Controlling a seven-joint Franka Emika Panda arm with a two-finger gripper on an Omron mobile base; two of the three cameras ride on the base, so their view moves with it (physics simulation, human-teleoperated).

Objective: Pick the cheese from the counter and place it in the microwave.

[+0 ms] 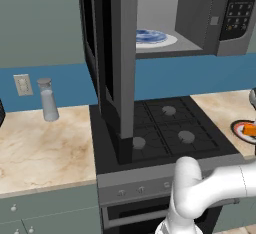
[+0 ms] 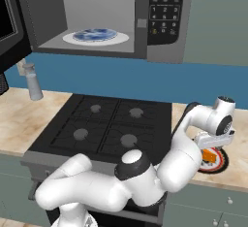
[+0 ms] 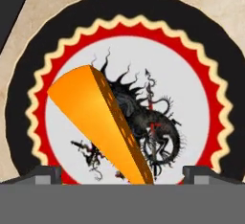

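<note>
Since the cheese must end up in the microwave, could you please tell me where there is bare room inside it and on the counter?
In the microwave, the blue plate takes the middle of the floor; only narrow grey strips beside it are free. The left counter is bare from the shaker to the stovetop. It is crowded on the right, where the gripper hangs over the cheese on its red-rimmed plate.

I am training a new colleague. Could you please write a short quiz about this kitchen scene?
1. True or false: the microwave door is open.
2. What does the cheese lie on? A) bare counter B) a black-rimmed plate C) the stove
3. What sits inside the microwave?

Key:
1. True.
2. B. The gripper is open above it, a finger on each side.
3. A blue plate.
</note>
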